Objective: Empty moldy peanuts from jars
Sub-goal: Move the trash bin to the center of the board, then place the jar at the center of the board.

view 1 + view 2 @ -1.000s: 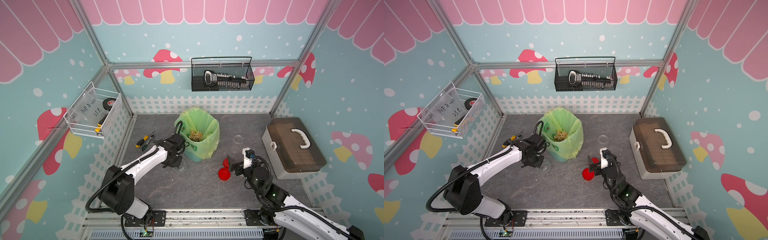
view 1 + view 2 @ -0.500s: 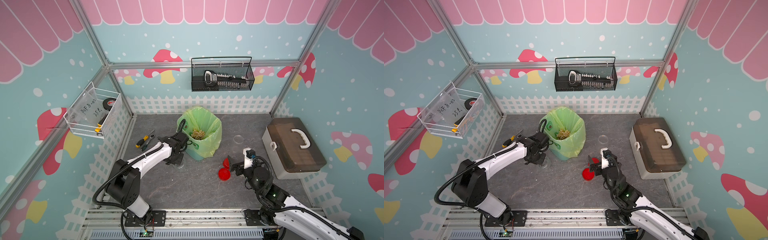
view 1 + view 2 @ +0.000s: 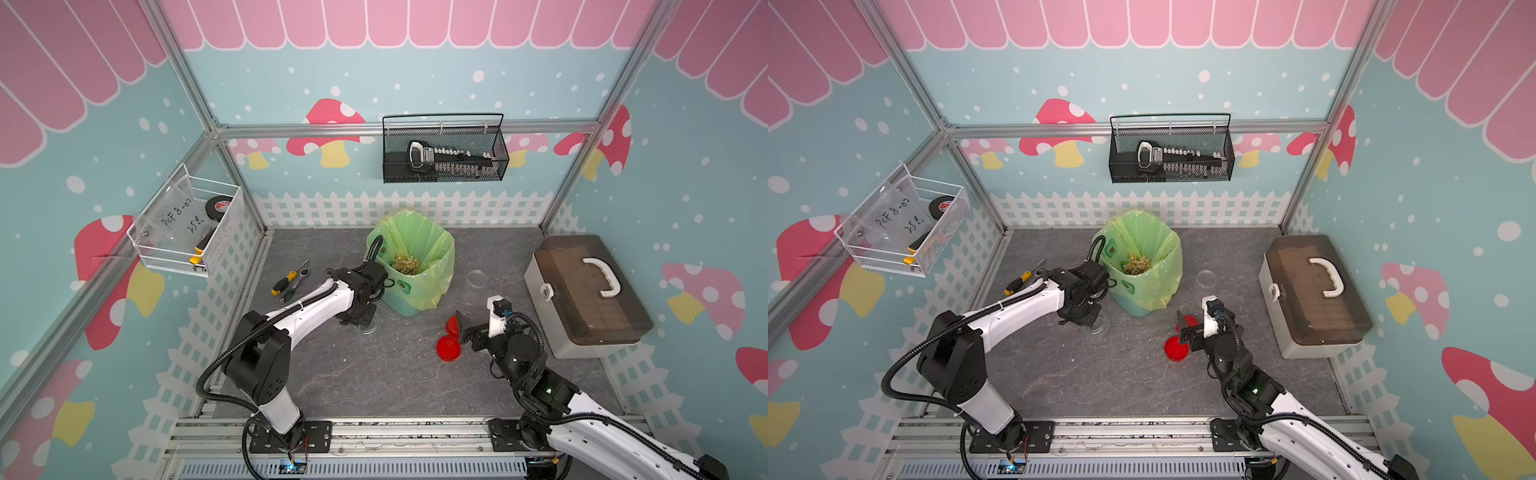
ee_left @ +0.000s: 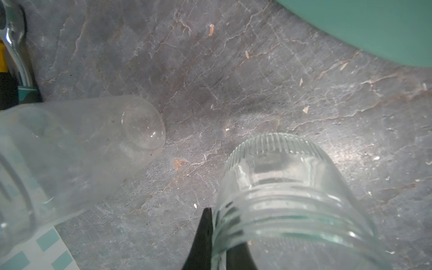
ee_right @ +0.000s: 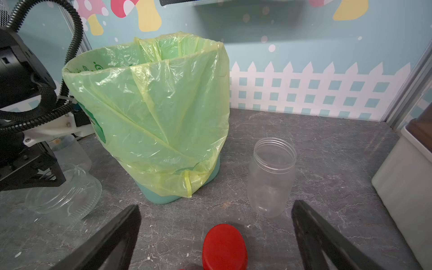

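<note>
The left gripper (image 3: 360, 319) has shifted a little sideways beside the bin (image 3: 432, 282), above the table (image 3: 353, 382), clamped on the rim of the empty squat jar (image 4: 285, 187). The right gripper (image 5: 215, 205) hangs spread wide over a red lid (image 5: 224, 247). The moldy peanuts (image 3: 406, 264) lie heaped inside the bin.

Lab booth: printed walls (image 3: 374, 75), aluminium frame (image 3: 249, 130)

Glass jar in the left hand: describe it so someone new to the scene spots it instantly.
Find the green-bagged bin mid-table; the left hand reaches down at its base, on the robot's left side. It pinches the rim of a squat, empty, lidless glass jar. Unlike the taller smooth jar beside it and the plastic jar right of the bin, this jar has a ribbed base.
</note>
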